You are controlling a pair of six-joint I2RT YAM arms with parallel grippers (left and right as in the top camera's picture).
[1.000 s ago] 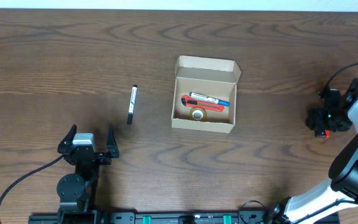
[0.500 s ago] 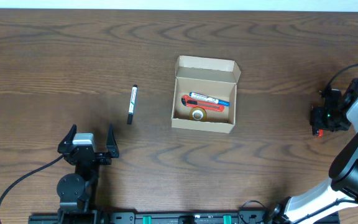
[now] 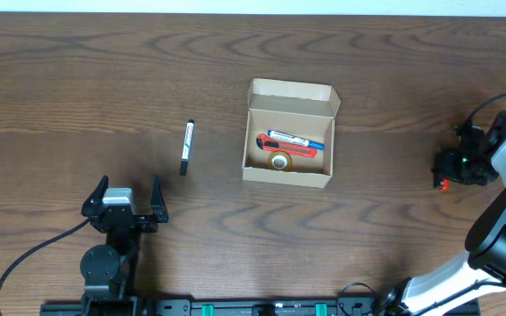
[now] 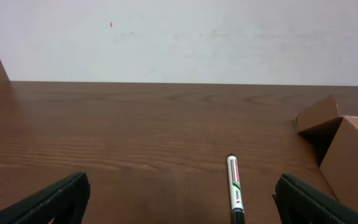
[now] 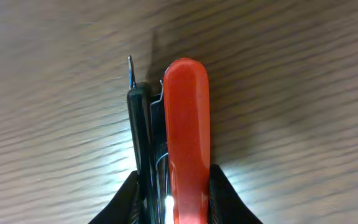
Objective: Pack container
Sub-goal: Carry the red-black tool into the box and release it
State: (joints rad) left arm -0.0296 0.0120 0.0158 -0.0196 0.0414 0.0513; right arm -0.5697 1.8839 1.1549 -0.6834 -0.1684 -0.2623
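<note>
The tan cardboard container (image 3: 289, 172) stands open mid-table, its flap lid (image 3: 292, 94) folded back. Inside lie a red cutter (image 3: 285, 148), a blue-and-white pen (image 3: 295, 140) and a small tape roll (image 3: 280, 161). A black-and-white pen (image 3: 186, 147) lies on the table left of it, also ahead of my open left gripper (image 4: 180, 202) as the pen (image 4: 234, 188). At the far right, my right gripper (image 3: 451, 171) is shut on a red-and-black stapler (image 5: 186, 124), its metal tip pointing away just above the wood.
The box's corner and flap (image 4: 347, 146) show at the right of the left wrist view. A black cable (image 3: 477, 110) loops by the right arm. The left gripper (image 3: 121, 204) rests near the table's front edge, below the loose pen.
The right gripper's jaws have closed on the red-and-black stapler and shifted slightly. The left arm and the box's contents have not moved.
</note>
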